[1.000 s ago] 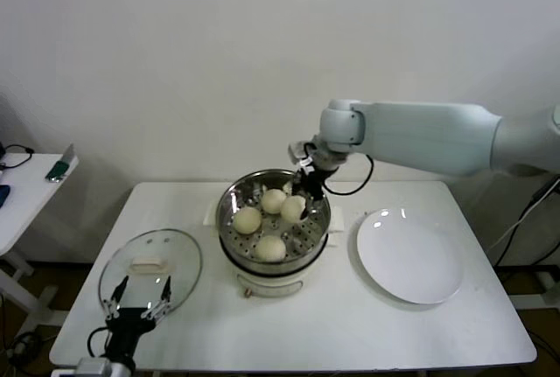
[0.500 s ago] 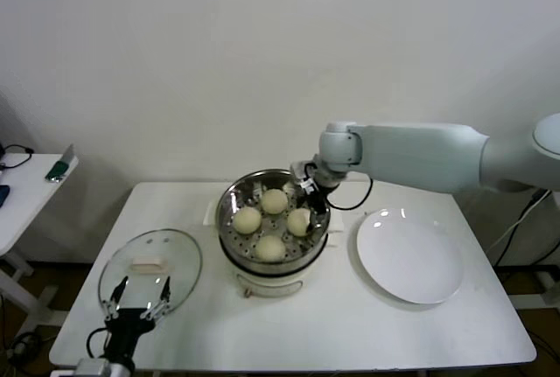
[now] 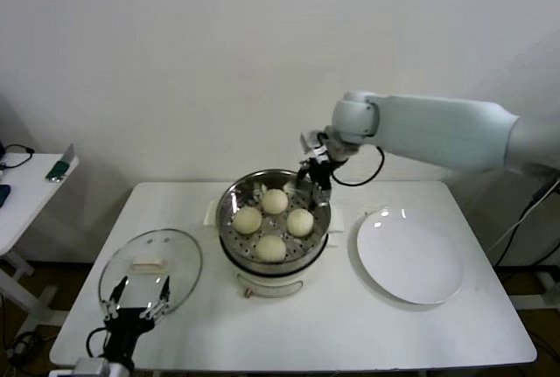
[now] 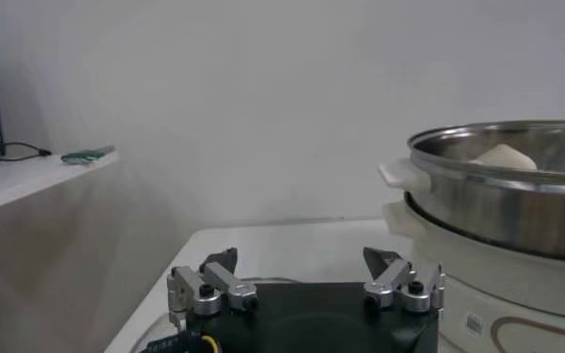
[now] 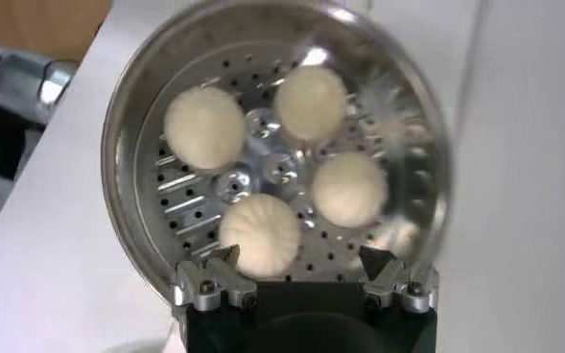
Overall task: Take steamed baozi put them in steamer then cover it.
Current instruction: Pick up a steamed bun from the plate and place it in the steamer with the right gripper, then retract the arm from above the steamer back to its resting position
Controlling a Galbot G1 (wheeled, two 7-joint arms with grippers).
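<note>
Head view, four baozi point(image 3: 271, 247) in steamer point(image 3: 275, 257), right claw point(image 3: 313, 174) open above

Even bright light, steamer point(image 5: 426, 182) rim glare

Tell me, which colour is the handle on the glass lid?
Cream-white; the handle on the lid shows best in the head view.

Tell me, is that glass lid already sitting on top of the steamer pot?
No. The glass lid lies flat on the table to the left of the steamer, which stands uncovered with four buns showing.
</note>
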